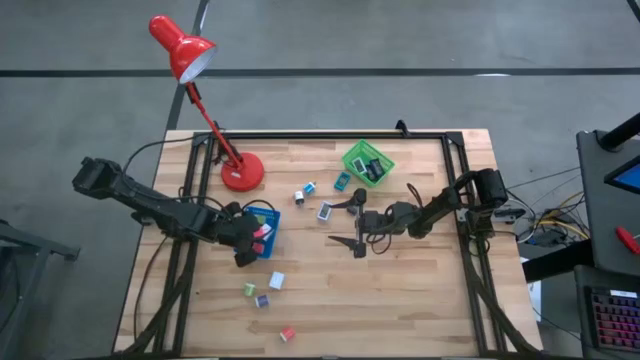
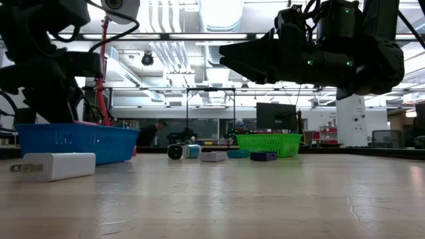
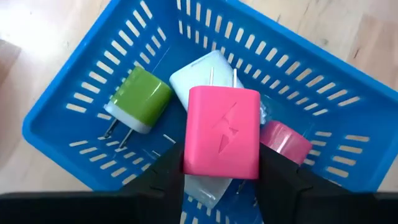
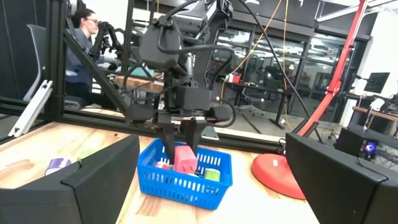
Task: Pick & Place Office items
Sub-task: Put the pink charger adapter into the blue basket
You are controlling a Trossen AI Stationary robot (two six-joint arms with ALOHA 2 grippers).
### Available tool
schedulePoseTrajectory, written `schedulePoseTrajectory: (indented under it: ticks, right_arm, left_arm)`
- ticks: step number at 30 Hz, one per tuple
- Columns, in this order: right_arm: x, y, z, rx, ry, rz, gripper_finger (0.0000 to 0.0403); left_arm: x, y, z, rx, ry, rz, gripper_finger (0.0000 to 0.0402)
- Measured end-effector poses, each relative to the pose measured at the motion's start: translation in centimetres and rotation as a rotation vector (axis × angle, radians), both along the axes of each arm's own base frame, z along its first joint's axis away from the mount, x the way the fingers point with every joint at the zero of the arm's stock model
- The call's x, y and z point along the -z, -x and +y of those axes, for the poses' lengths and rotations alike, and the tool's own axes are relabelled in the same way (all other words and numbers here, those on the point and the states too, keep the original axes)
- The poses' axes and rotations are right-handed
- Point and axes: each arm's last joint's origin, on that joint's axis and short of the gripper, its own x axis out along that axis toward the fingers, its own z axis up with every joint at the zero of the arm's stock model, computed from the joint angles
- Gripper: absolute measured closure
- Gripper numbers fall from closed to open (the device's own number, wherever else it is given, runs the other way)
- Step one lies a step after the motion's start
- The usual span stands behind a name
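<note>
My left gripper (image 1: 255, 243) hangs over the blue tray (image 1: 272, 214), shut on a pink charger block (image 3: 222, 134) with a lightning mark. Inside the tray lie a green block (image 3: 140, 99), a white one (image 3: 202, 74) and a magenta one (image 3: 287, 142). More office items lie loose on the wood: white (image 1: 277, 281), green (image 1: 249, 289), purple (image 1: 262, 300), red (image 1: 287, 333), and a few near the green basket (image 1: 368, 162). Right of centre, my right gripper (image 1: 352, 222) stays open and level, with nothing between its fingers. My left gripper pinches the pink block's two opposite side faces (image 3: 186, 163) between its two fingers (image 3: 166, 177), at the end nearer the wrist. The fingers come steeply from above, slanting. The block hangs below them, its lower end within the tray's walls (image 4: 185, 167); whether it touches the pieces beneath, I cannot tell.
A red desk lamp (image 1: 241, 172) stands on its base just behind the tray, with its arm slanting to the far left. The green basket holds dark pieces. A white plug block (image 2: 60, 166) lies close to the low camera. Bare wood stretches along the near right.
</note>
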Motion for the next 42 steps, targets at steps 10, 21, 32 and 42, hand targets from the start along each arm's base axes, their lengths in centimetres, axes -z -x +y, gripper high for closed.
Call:
schedulePoseTrajectory:
  ticks: [10, 21, 32, 42]
  right_arm:
    - [0.0, 0.0, 0.0, 0.001, 0.000, 0.000, 0.0010]
    - [0.0, 0.0, 0.0, 0.002, 0.000, 0.000, 0.0010]
    - [0.0, 0.0, 0.0, 0.002, 0.000, 0.000, 0.0010]
    - [0.2, 0.0, 0.0, 0.009, 0.004, 0.018, 0.0010]
  left_arm:
    - [0.3, 0.0, 0.0, -0.013, 0.016, -0.012, 0.0257]
    - [0.3, -0.1, 0.0, -0.023, 0.021, -0.029, 0.0197]
    - [-0.5, -0.7, -0.2, 0.029, 0.012, -0.060, 0.0193]
    - [-1.4, -1.6, -0.4, 0.114, -0.036, -0.132, 0.0191]
